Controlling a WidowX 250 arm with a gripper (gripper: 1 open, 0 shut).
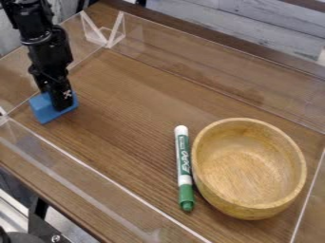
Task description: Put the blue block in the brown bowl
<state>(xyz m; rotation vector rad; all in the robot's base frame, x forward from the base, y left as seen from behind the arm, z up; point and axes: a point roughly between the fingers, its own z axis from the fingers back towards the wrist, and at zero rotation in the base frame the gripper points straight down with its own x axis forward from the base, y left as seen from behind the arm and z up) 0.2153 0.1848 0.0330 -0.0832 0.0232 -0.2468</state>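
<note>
The blue block (pixel 48 112) rests on the wooden table at the far left, near the clear front wall. My black gripper (pixel 53 96) points straight down onto its top, fingers shut on the blue block's upper part. The block still sits on the table. The brown bowl (pixel 250 166) stands at the right front corner, empty, well apart from the gripper.
A green-and-white marker (pixel 184 167) lies just left of the bowl, pointing toward the front. A clear plastic wall (pixel 89 195) rims the table. A clear triangular stand (pixel 105 33) sits at the back behind the arm.
</note>
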